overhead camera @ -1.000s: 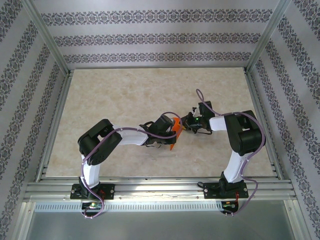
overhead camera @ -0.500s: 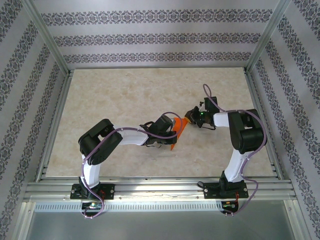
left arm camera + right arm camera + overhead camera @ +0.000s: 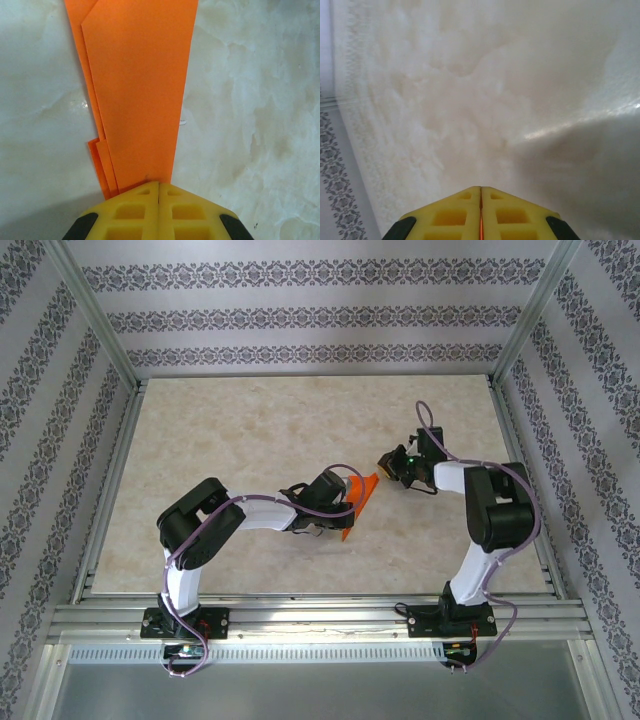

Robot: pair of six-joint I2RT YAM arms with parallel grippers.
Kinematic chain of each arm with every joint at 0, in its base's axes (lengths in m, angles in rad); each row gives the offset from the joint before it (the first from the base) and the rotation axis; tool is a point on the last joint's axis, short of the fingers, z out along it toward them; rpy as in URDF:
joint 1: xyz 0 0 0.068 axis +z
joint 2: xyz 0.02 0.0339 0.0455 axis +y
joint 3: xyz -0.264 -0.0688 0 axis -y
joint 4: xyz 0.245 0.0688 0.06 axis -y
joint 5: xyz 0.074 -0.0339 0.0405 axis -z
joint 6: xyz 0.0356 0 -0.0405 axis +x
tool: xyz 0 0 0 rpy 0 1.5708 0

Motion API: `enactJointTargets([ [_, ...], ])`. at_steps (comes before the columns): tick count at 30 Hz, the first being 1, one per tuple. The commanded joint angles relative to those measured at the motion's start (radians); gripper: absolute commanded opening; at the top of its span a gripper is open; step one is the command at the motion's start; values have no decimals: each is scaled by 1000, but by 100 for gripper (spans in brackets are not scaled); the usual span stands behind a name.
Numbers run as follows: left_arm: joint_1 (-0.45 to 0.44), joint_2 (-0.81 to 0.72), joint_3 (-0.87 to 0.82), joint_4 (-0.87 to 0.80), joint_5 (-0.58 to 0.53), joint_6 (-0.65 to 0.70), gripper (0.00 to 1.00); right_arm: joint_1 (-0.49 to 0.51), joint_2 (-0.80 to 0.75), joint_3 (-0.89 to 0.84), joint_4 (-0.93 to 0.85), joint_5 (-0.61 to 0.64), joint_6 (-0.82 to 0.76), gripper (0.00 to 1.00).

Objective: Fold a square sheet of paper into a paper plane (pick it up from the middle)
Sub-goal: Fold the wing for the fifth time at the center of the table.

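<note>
The square sheet of paper is folded into a narrow, layered orange paper plane (image 3: 360, 500) near the middle of the table. In the left wrist view the paper plane (image 3: 140, 90) runs straight away from the yellow fingertips (image 3: 135, 200) over the marble top, with several layers stepped along its left edge. My left gripper (image 3: 343, 506) (image 3: 159, 184) is shut on its near end. My right gripper (image 3: 387, 462) (image 3: 481, 189) hovers to the right of the paper and apart from it, with its jaws shut on nothing and bare table ahead.
The beige marble tabletop (image 3: 250, 440) lies inside patterned walls with aluminium posts. A metal rail (image 3: 320, 618) runs along the near edge where both arm bases are bolted. The right arm's elbow (image 3: 500, 510) stands near the right wall.
My right gripper has drawn back from the paper's tip, moving right and towards the far side. The left arm and the paper have stayed where they were.
</note>
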State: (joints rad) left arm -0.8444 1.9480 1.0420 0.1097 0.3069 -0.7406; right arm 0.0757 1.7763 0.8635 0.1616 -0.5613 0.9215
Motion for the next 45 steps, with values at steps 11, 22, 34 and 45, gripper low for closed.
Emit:
enactJointTargets([
  [11,-35,77,-51,-234,20,18,0,78,-22,-112,-9,-134,-111,1],
  [22,-35,69,-47,-249,24,31,0,31,86,-33,-77,-9,-130,3],
  [34,-35,69,-39,-261,31,40,0,-32,161,54,-87,-42,-118,5],
  [45,-35,71,-40,-258,31,40,0,-49,87,121,-200,1,-185,6],
])
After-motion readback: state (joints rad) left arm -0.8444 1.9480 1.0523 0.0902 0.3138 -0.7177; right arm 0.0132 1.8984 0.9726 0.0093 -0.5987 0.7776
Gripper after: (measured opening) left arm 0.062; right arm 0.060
